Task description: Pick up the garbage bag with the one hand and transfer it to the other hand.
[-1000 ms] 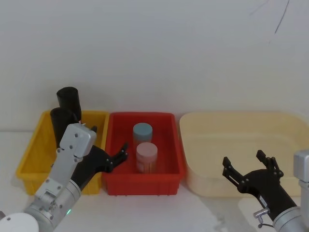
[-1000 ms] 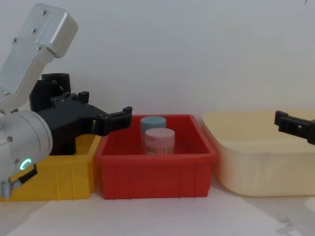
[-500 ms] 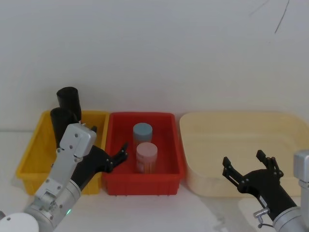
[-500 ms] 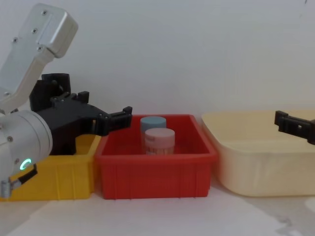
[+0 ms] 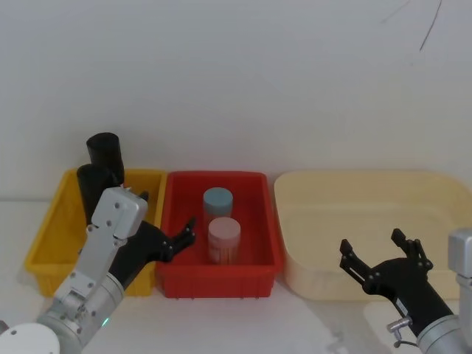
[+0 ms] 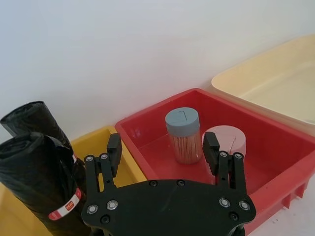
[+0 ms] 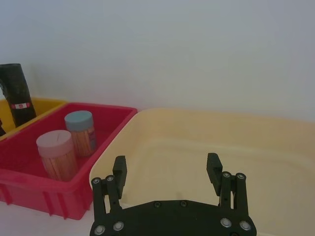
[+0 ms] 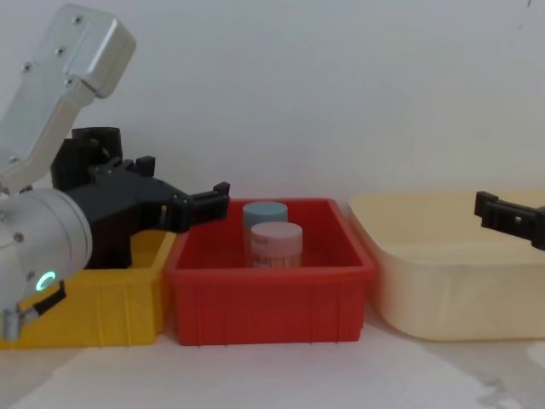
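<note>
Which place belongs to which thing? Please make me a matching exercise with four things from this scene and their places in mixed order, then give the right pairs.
Things:
1. garbage bag rolls
2. blue-lidded jar
3. left pincer
4. right pincer

Places:
A. open, at the near side of the cream tub
B. standing in the yellow bin
C. in the red bin, behind the pink-lidded jar
D. open, over where the yellow and red bins meet

Pairs: 1-B, 2-C, 3-D, 4-A
</note>
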